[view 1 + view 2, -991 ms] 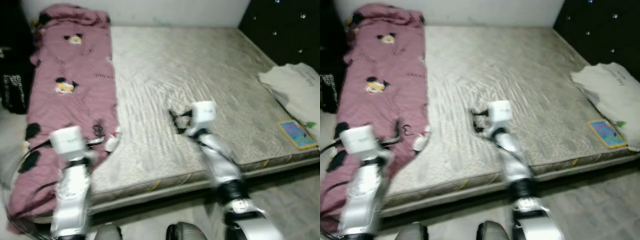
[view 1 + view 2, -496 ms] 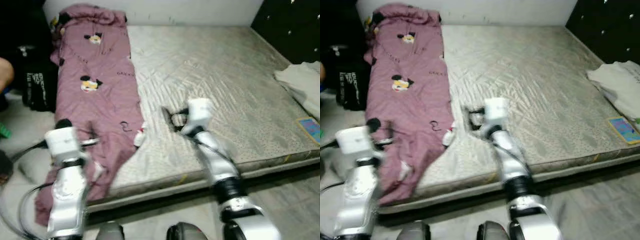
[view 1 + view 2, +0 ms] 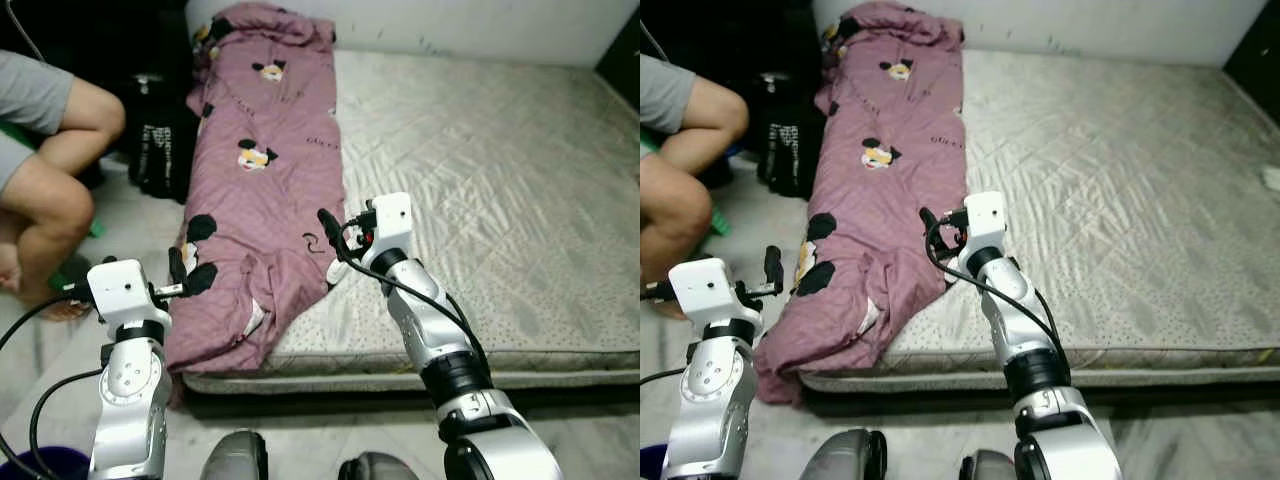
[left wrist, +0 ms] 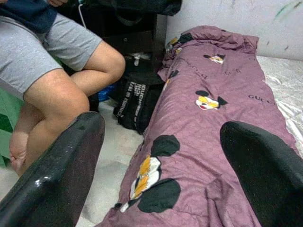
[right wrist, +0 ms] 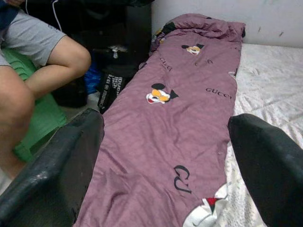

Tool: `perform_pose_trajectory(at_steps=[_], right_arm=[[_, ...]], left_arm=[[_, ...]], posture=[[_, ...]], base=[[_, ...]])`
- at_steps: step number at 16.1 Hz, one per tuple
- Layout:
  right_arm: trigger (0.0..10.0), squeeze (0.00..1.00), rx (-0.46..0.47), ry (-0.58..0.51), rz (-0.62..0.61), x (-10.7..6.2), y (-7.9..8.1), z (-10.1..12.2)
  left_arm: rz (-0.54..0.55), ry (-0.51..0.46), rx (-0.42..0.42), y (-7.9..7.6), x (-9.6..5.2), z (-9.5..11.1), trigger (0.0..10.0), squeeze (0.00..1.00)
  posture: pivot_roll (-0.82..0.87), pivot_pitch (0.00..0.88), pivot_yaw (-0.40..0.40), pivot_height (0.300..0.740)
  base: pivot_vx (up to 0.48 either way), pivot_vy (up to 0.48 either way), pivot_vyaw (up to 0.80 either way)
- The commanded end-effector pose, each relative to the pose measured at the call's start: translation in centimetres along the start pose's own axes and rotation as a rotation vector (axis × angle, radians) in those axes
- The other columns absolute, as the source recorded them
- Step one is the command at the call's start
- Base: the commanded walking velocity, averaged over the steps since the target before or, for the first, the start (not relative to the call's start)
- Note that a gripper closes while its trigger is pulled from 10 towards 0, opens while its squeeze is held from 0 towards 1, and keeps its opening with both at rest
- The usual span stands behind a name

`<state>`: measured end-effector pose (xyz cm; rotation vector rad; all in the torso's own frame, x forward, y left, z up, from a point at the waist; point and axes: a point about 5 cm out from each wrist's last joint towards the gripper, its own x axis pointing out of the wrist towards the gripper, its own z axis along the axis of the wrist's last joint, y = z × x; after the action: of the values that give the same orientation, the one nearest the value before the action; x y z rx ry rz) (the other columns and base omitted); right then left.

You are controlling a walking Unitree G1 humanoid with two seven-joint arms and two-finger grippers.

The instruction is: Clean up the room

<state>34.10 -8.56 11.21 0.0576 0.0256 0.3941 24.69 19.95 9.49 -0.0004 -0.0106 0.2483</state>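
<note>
Evidently the approach to the quilt (image 3: 265, 190) is the step in hand; nothing has yet been grasped. Both grippers are spread wide, and nothing is held between their fingers. The right gripper (image 3: 332, 236) is raised above the near end of the quilt, close to its inner edge where the bare mattress (image 3: 500, 180) begins. The left gripper (image 3: 182, 272) is held beside the mattress's left edge, just by the bunched near corner of the quilt, which droops over the side toward the floor (image 3: 120, 230).

The quilt is a pink cartoon-print one, laid as a long narrow strip along the left side of the mattress. Its long axis runs from the near edge away toward the far wall, where the far end is heaped in a crumpled mound. The near end is rumpled and folded on itself.

Next, it is judged, both grippers must be lowered onto the near end and closed on the fabric, one at each corner, so that it can be folded or spread.

A seated person's legs (image 3: 50, 170) are seen to the left, near a black bag (image 3: 160, 145), so clearance on that side should be watched.
</note>
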Motion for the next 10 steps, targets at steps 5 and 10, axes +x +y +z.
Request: perform_pose_trajectory(at_steps=[5,10], right_arm=[[10.0,0.00,0.008,0.016,-0.042,-0.09,-0.95,-0.19],[10.0,0.00,0.010,0.020,-0.048,0.01,-1.06,-0.17]], left_arm=[[-0.050,0.005,-0.040,-0.99,0.12,0.17,10.0,0.00],[-0.042,0.011,-0.069,-0.85,0.30,0.17,10.0,0.00]], posture=[[-0.02,0.092,-0.059,0.740],[-0.02,0.090,-0.060,0.740]], base=[[0.000,0.096,0.00],[0.000,0.480,-0.26]])
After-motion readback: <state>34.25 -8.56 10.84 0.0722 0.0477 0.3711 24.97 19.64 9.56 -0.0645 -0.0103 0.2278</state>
